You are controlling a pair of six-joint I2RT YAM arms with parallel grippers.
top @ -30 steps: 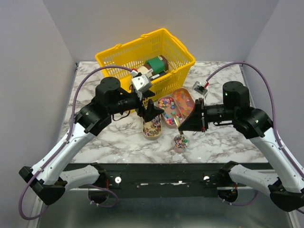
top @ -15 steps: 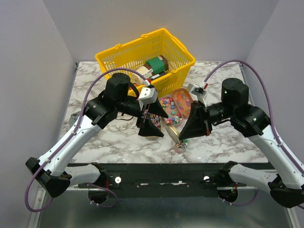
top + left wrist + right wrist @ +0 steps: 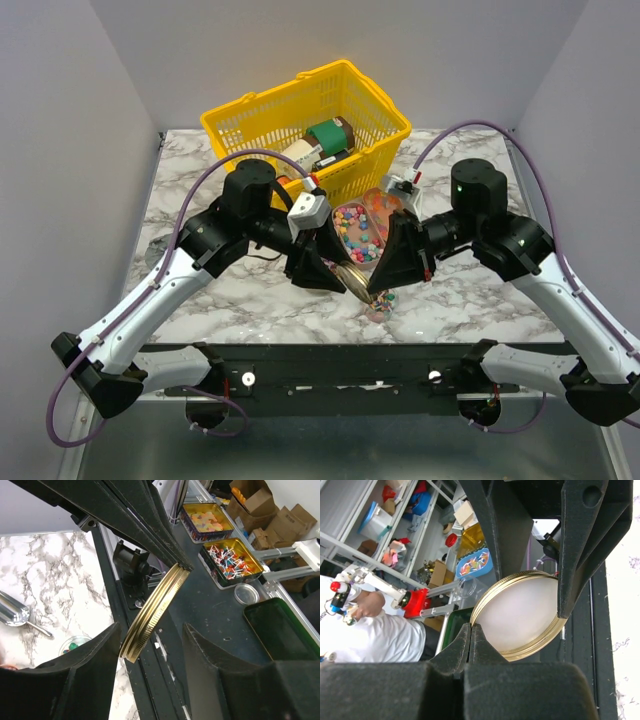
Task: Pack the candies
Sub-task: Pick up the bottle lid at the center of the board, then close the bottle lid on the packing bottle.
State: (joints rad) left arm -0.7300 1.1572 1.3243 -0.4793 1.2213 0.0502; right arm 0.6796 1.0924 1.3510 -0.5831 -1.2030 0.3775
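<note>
a: how far is the packing?

b: i judge it about halfway. most of the tiny multicoloured candies point(image 3: 352, 222) lie loose in the pink and orange open tin point(image 3: 380, 205), in front of the yellow plastic basket point(image 3: 250, 125). some are already in the small clear glass jar point(image 3: 380, 303) on the white marble desk point(image 3: 470, 290).

a: is the jar closed?

b: not yet. its gold round metal lid point(image 3: 520, 612) hangs tilted in the air, near the jar.

a: who holds it?

b: the right gripper point(image 3: 470, 630) is pinched tight on the rim. the left gripper point(image 3: 150, 627) is half wide, with one finger on each side of the lid, and one finger seems to touch the edge.

a: how do the candies look?

b: pink, yellow, green and blue, small and rounded. i think they roll easily. what is left is to put the lid on the jar. the tin is far from empty, so more packing may remain.
</note>
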